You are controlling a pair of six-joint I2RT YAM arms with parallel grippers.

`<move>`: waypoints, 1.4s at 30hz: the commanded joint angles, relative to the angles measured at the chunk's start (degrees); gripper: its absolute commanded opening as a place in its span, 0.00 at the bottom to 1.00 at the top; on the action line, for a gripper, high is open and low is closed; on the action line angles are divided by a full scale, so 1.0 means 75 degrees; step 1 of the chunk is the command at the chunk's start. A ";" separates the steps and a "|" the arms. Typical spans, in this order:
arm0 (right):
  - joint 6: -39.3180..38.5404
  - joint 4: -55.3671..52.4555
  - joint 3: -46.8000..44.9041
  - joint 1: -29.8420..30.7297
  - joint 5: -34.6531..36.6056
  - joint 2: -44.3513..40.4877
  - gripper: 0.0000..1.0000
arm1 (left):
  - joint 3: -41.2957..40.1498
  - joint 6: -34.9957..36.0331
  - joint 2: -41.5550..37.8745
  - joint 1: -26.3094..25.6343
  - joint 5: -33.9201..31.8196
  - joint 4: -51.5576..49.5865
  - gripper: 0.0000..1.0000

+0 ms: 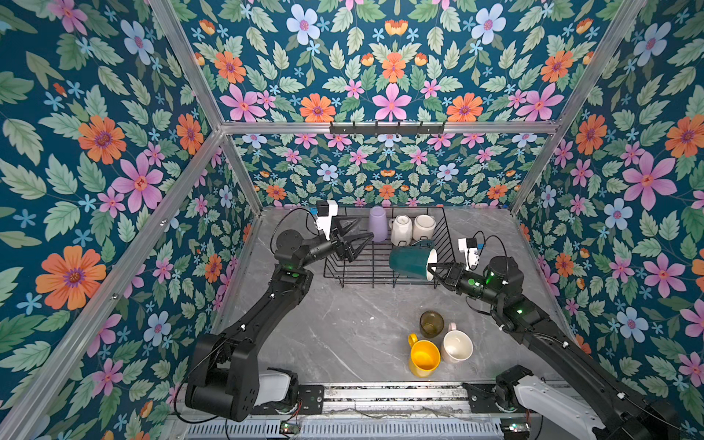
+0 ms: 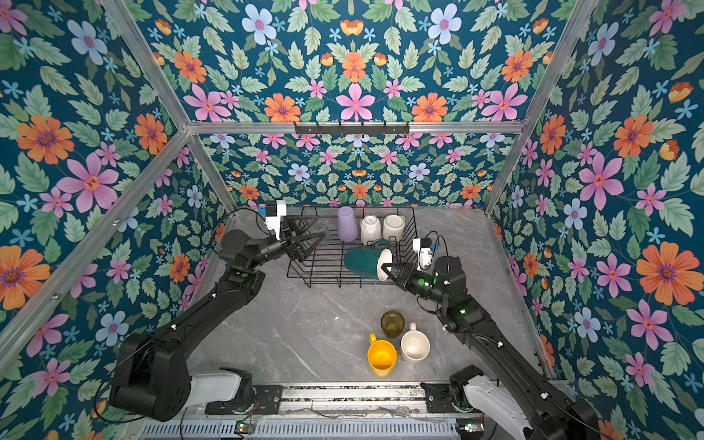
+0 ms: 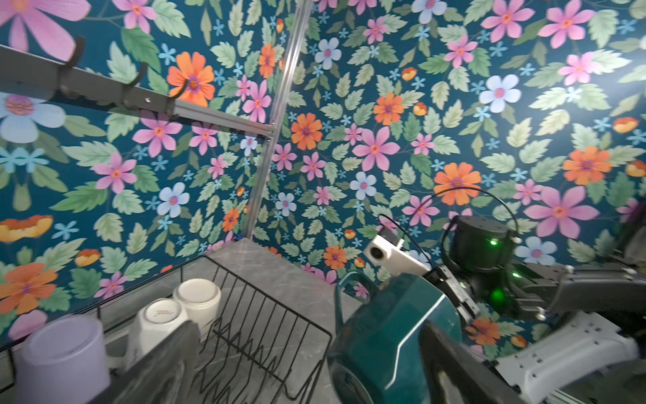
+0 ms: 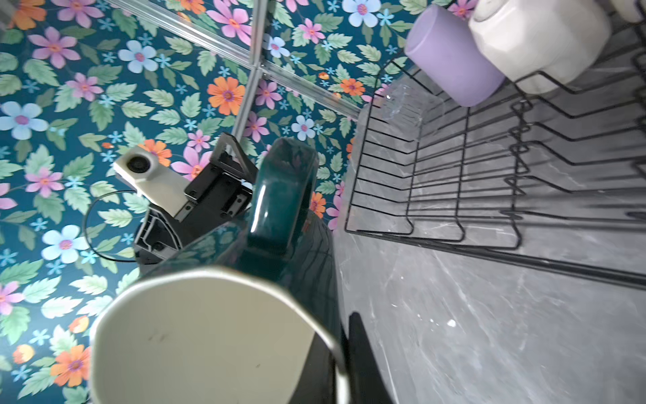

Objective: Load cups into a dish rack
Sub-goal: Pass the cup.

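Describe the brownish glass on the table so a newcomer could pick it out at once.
On the grey table, in front of the black wire rack, three cups stand upright in a tight cluster. The brownish glass is the one nearest the rack, behind the yellow mug and the pale pink mug. It alone is see-through and has no handle.

eight cups (image 2: pixel 347 224) (image 2: pixel 370 229) (image 2: pixel 393 226) (image 2: pixel 364 262) (image 2: pixel 392 324) (image 2: pixel 381 357) (image 2: pixel 415 344) (image 4: pixel 402 105) and one dish rack (image 2: pixel 324 266).
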 commanded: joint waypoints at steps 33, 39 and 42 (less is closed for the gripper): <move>-0.1078 0.1885 0.2067 0.0532 -0.2080 0.1934 0.00 | 0.0250 -0.0861 0.0220 -0.0490 0.1990 0.1144 0.99; -0.1306 0.2010 0.2300 0.0691 -0.2253 0.2180 0.00 | 0.0215 -0.1356 0.0318 -0.0512 0.2114 0.1791 0.99; -0.1378 0.2028 0.2395 0.0758 -0.2325 0.2309 0.00 | 0.0197 -0.1518 0.0342 -0.0529 0.2172 0.2004 0.99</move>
